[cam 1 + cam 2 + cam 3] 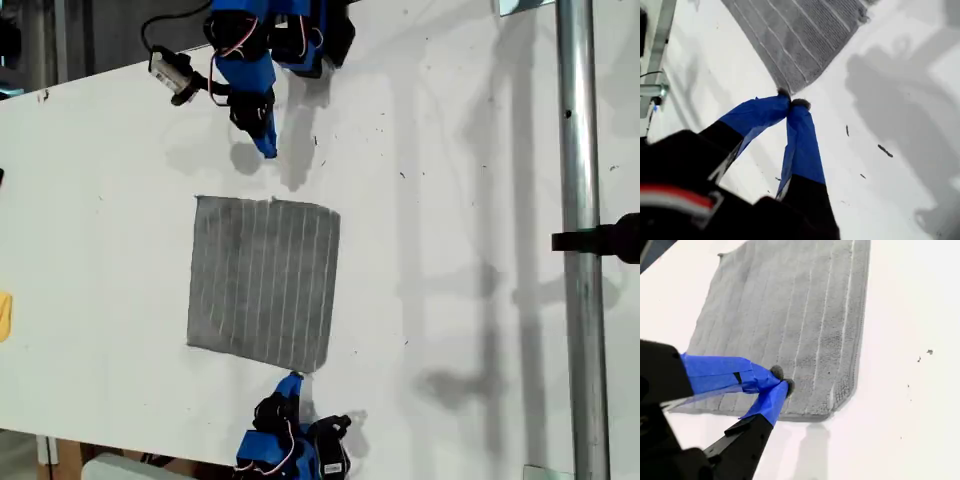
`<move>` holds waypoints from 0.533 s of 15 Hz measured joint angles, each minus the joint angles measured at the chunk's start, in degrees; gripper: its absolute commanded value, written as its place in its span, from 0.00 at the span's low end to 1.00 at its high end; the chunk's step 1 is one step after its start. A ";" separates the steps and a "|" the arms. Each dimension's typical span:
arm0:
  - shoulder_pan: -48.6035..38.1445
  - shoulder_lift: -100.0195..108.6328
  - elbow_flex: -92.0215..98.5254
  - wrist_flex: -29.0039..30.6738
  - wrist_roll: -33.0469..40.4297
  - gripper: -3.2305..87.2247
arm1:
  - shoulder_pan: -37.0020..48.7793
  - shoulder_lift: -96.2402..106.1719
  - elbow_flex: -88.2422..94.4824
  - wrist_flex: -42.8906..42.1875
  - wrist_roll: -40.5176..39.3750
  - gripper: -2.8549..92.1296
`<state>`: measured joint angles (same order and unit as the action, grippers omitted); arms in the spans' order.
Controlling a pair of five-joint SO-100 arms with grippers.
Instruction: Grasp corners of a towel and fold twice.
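- Grey towel [264, 283] lies flat, unfolded, mid-table [470, 250].
- My first gripper [790, 103], jaws pressed together, tips at a towel corner [785, 90], holding nothing.
- My second gripper [781, 379], jaws together, hangs above the towel's near edge.

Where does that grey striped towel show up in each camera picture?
Exterior view: the towel lies flat on the white table, mid-picture.
First wrist view: one towel corner sits just beyond my first gripper.
Second wrist view: it spreads out behind my second gripper.
Shared landmark: its thin pale stripes.
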<state>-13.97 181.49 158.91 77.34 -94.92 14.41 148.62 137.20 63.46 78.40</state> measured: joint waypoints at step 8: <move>-1.23 -43.68 -42.63 16.79 12.83 0.00 | -7.91 -58.62 -53.70 10.55 -12.57 0.03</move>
<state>-15.21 137.81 116.28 94.13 -82.09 6.50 90.00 83.50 74.00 65.83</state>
